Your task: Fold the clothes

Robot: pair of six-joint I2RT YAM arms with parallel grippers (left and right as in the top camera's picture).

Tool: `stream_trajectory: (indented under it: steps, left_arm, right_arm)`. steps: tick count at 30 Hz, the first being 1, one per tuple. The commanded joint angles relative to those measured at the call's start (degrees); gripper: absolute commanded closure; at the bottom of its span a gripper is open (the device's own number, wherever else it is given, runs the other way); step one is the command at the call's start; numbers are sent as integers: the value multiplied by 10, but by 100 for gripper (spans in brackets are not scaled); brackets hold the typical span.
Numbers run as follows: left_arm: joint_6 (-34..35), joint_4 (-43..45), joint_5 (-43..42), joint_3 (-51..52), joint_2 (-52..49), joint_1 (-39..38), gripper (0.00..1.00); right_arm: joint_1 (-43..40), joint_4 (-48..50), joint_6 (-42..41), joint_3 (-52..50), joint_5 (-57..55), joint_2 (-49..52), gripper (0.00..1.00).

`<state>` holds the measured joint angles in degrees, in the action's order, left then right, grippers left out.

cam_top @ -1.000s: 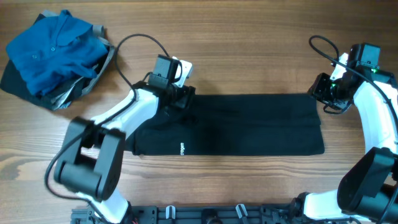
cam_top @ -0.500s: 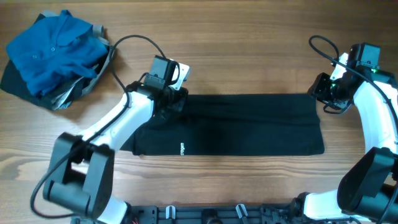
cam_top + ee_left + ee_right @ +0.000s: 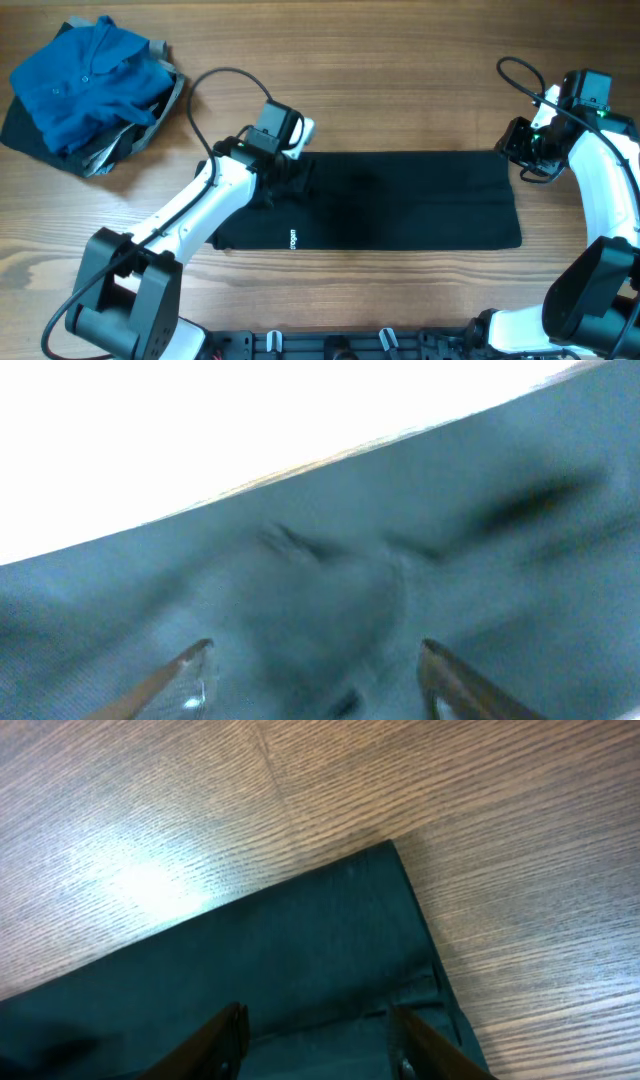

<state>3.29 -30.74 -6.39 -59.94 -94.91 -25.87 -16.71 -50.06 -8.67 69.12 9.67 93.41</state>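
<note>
Here's the black garment, laid out as a long flat band across the middle of the surface, white logo towards its near-left edge. The left tool is hovering above the left part of the cloth, in from the corner. Its wrist view shows the fingers standing wide apart, puckered fabric beneath them, nothing pinched. Over at the far-right corner, the right tool is spread too, with the cloth's corner lying flat on the wood below it, not gripped.

So, by my reading, the right tool is waiting above its corner, the left one isn't lined up with its own, and that's where it could slip. The right tool sits right at the hem, so it could close on nothing. On the left the cloth is already bunched, and a grab there may catch only the top layer or a ridge, pulling the band skewed. An uneven lift would drag the whole garment sideways. The blue shirt pile sits well apart, no trouble there.
</note>
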Motion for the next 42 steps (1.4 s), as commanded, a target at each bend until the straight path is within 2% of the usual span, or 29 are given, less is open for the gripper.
stream_trajectory:
  steps: [1,7,13,14,15,16,18,19,24,29,31,32,34,39,42]
  left_arm:
    - [-1,46,46,-1,-25,30,27]
    - [-18,82,-17,-1,-89,48,28]
    - [-15,91,-17,-1,-90,48,38]
    - [-15,89,-17,-1,-87,48,43]
    - [-15,85,-19,-1,-82,47,56]
    - [-15,79,-22,-1,-74,47,76]
    - [-14,64,-22,-1,-57,47,94]
    - [-13,50,-29,-1,-45,47,96]
    - [-13,-17,-75,-1,-2,33,96]
    - [-9,-82,-77,1,-9,-21,96]
    - [13,-87,-77,7,-9,-47,96]
    - [17,-90,-77,10,-9,-54,94]
    - [21,-116,-77,13,-9,-71,64]
    - [21,-193,-72,-14,14,-85,63]
    - [21,-225,-12,-59,54,-82,62]
  right_arm:
    - [-2,-1,11,-2,10,-6,52]
    - [-2,0,10,-2,10,-6,52]
    - [-2,-1,10,-2,10,-6,52]
    - [-2,0,10,-2,10,-6,52]
    - [-2,0,10,-2,10,-6,52]
    - [-2,1,10,-2,10,-6,52]
    - [-2,1,10,-2,10,-6,52]
    - [-2,1,10,-2,10,-6,52]
    - [-2,3,10,-2,10,-6,52]
    - [-2,3,10,-2,10,-6,52]
    - [-2,3,10,-2,10,-6,52]
    - [-2,3,10,-2,10,-6,52]
    - [-2,3,10,-2,10,-6,52]
    - [-2,5,10,-2,10,-6,52]
    - [-2,4,10,-2,10,-6,51]
